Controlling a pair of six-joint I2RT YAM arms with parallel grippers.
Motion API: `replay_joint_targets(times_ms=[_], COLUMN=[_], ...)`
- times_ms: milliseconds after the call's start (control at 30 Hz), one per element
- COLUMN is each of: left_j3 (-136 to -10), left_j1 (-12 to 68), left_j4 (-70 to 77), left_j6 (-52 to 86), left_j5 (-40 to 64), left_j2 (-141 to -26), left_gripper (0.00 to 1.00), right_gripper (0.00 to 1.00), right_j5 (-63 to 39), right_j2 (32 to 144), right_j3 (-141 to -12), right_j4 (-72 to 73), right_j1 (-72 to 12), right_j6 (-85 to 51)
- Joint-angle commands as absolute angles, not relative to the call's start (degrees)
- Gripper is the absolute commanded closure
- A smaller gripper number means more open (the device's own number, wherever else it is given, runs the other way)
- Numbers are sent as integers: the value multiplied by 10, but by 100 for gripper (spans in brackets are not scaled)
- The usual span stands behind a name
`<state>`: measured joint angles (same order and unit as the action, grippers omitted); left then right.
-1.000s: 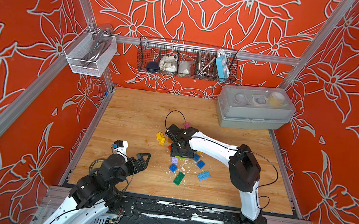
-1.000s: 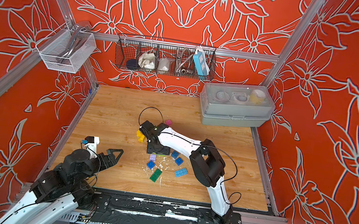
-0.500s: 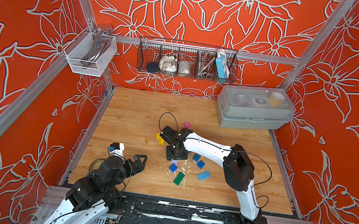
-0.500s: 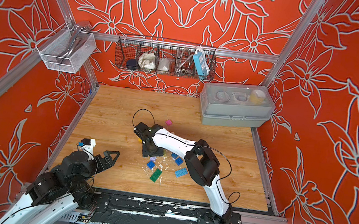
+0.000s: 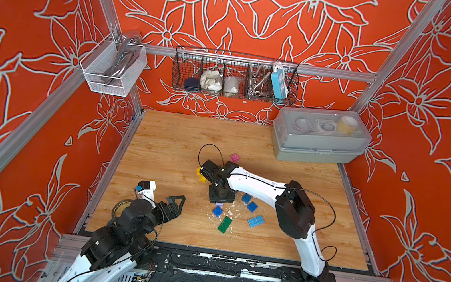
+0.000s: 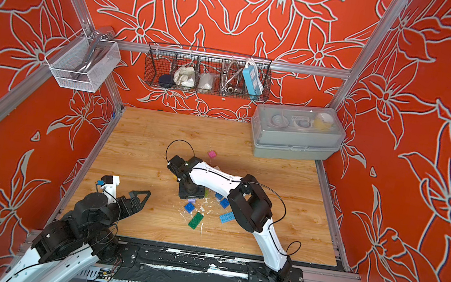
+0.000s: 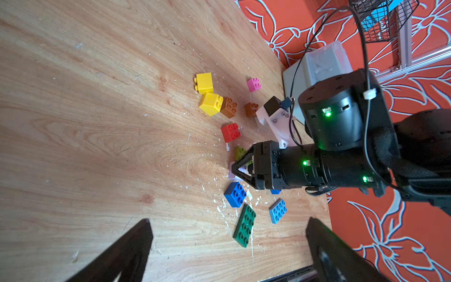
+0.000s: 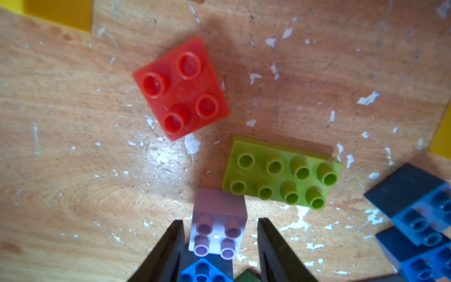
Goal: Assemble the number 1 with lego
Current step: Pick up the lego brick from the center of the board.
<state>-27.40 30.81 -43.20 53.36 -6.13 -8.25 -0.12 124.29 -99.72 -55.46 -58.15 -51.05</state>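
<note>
My right gripper (image 8: 219,221) points down at the table, its black fingers on either side of a lilac brick (image 8: 218,234) with small gaps, open and not gripping. A red brick (image 8: 181,89) and a lime plate (image 8: 280,175) lie just beyond it, and a blue brick (image 8: 202,272) lies under the fingers. In a top view the right gripper (image 5: 220,199) stands over the lego cluster beside a green plate (image 5: 224,224), a light blue plate (image 5: 256,221) and yellow bricks (image 5: 201,174). My left gripper (image 7: 228,221) is wide open and holds nothing, raised at the front left.
A grey lidded box (image 5: 320,140) stands at the back right. A pink brick (image 5: 235,157) lies apart towards the back, and brown bricks (image 7: 229,107) lie by the yellow ones. A tape roll (image 5: 122,206) sits beside the left arm. White flecks litter the wood.
My right gripper has moved towards the front, from over the lime and red bricks to the lilac brick, and its jaws have narrowed. The left arm has barely shifted.
</note>
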Motion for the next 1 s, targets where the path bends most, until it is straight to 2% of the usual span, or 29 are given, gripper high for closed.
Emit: replay_joint_targets(times_ms=[0, 467, 733, 967], left_j3=[-273, -271, -270, -267], left_j1=[306, 306, 306, 306], left_j4=[-423, -423, -423, -422], left_j6=[526, 527, 529, 529], left_j5=[-59, -62, -65, -66], left_j2=[-88, -83, -78, -78], left_gripper=[2, 2, 2, 2], right_gripper=[50, 57, 74, 74], right_j5=[4, 0, 7, 35], right_j2=[1253, 1268, 1256, 1215], right_j3=[-1005, -1014, -1011, -1007], right_j4=[-560, -564, -572, -596], right_j1=[-582, -581, -581, -580], right_j6=[-530, -545, -546, -557])
